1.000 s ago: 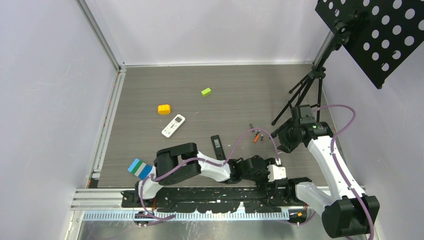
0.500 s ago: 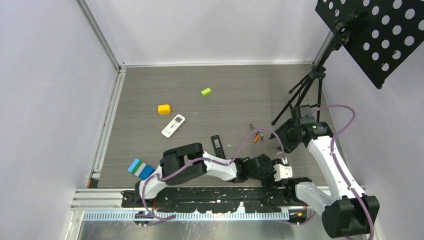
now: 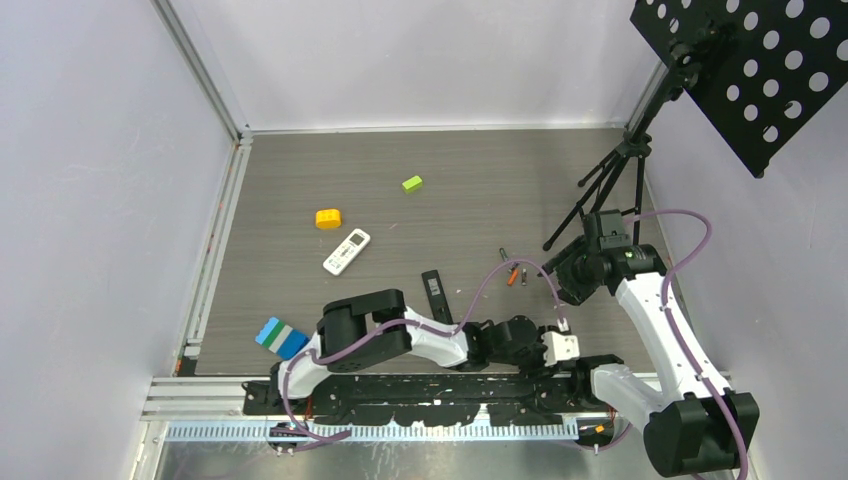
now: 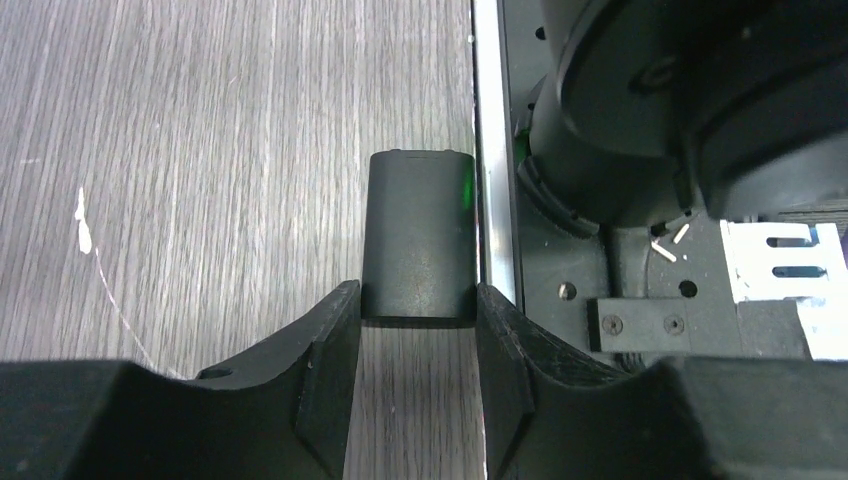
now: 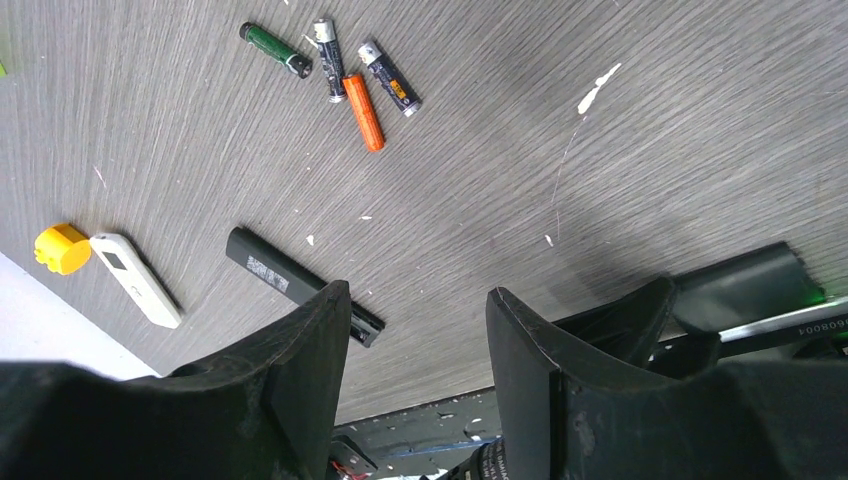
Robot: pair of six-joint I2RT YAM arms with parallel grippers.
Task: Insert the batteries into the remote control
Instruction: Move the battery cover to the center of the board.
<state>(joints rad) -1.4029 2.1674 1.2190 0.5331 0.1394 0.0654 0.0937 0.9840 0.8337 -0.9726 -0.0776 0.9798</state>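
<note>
Batteries (image 5: pixel 363 112): four cells in a loose cluster, flat on the table (image 3: pixel 480 180) at approx. 4 o'clock from table ctr. One is orange, one green, two dark w/ labels. None are stacked. Bare wood surrounds the cluster on all sides.

Black remote (image 5: pixel 300 285): flat on the table at approx. 6 o'clock from ctr and 8 o'clock of the batteries, well apart from them. Cannot tell if its compartment is open.

L gripper (image 4: pixel 418 300): at the near table edge, approx. 5 o'clock, low over the surface. Jaws are clamped on a black cover (image 4: pixel 418 230), one finger against each long side at its near end. Cannot tell if the cover is lifted or resting. One long side runs just beside the metal edge rail (image 4: pixel 488 150). Arm-base hardware sits directly past the rail, so there is no room on that side. The opposite side is open wood.

R gripper (image 5: pixel 415 340): above the table at approx. 4 o'clock, jaws apart w/ nothing between them. The batteries lie ahead of the fingertips, not touched.

Other items, all clear of both arms:
- white remote (image 3: pixel 346 251) at 9 o'clock
- yellow block (image 3: pixel 328 218) at 10 o'clock, near the white remote
- green block (image 3: pixel 412 183) at 12 o'clock
- striped block (image 3: pixel 280 337) at 8 o'clock, near the front edge
- tripod (image 3: pixel 600 190) at 2 o'clock, legs just beyond the R wrist
</note>
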